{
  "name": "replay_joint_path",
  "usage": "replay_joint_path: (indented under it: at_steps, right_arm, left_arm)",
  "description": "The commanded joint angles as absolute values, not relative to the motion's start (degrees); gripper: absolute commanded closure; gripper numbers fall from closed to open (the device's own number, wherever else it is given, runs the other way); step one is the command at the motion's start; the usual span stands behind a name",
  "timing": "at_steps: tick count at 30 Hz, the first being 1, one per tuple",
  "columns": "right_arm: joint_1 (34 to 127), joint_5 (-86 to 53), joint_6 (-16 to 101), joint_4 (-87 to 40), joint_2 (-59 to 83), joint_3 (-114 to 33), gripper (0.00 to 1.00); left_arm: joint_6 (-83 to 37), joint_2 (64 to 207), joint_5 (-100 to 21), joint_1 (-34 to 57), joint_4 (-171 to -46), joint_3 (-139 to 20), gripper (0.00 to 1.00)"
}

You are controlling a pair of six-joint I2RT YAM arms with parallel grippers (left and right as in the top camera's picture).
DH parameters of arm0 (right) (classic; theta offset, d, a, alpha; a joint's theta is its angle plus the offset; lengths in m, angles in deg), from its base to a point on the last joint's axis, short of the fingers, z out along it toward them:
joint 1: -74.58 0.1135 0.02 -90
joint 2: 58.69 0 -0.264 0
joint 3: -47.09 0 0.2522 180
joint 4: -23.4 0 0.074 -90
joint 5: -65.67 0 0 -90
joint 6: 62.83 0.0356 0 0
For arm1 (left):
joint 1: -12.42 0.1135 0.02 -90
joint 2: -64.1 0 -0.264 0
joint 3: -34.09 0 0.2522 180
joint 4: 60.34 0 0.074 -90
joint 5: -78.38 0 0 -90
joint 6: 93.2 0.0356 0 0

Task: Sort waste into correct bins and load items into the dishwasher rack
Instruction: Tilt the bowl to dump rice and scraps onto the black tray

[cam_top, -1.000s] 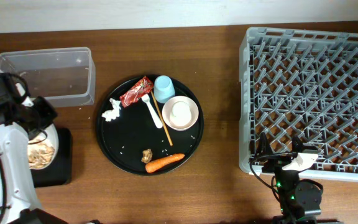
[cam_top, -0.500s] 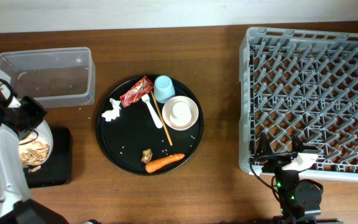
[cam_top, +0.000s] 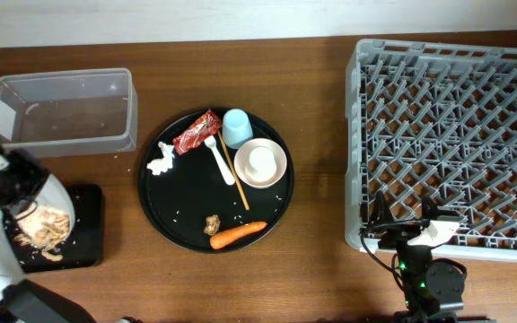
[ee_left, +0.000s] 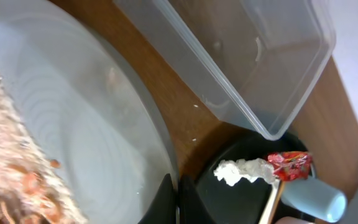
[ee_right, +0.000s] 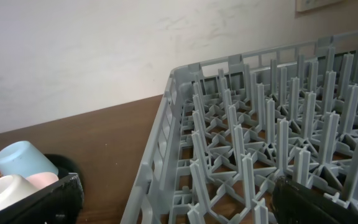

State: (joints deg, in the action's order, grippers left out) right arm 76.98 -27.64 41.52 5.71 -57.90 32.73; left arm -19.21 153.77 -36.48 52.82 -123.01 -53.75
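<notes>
Clearly the left end effector [ee_left: 178, 198] is closed on the rim of the round white plate [ee_left: 104, 137]. It tips the plate over the shallow black tray [cam_top: 92, 242], probably so the rice and brown scraps [cam_top: 43, 224] slide off. The right end effector [cam_top: 404, 229] rests wide apart and empty at the corner of the dishwasher rack [cam_top: 447, 135].

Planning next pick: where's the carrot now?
Overhead view: the carrot lies on the round black tray, at its bottom edge in the picture, beside the brown scrap and below the chopsticks.
</notes>
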Motion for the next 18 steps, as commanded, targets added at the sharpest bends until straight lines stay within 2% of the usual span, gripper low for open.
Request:
replay_joint_path:
  at_steps: [1,11,18]
  right_arm:
    - [76.8,-27.5,40.9,5.3,-58.3,33.0,0.01]
    - [76.8,-27.5,40.9,5.3,-58.3,33.0,0.01]
    - [76.8,-27.5,40.9,5.3,-58.3,33.0,0.01]
  left_arm:
    - [-15.8,154.5,-45.0,56.1,-123.2,-53.7,0.99]
    - [-16.0,154.5,-51.5,59.5,-125.7,-53.7,1.00]
    - [-15.5,156.2,-60.1,66.0,-127.6,-53.6,0.99]
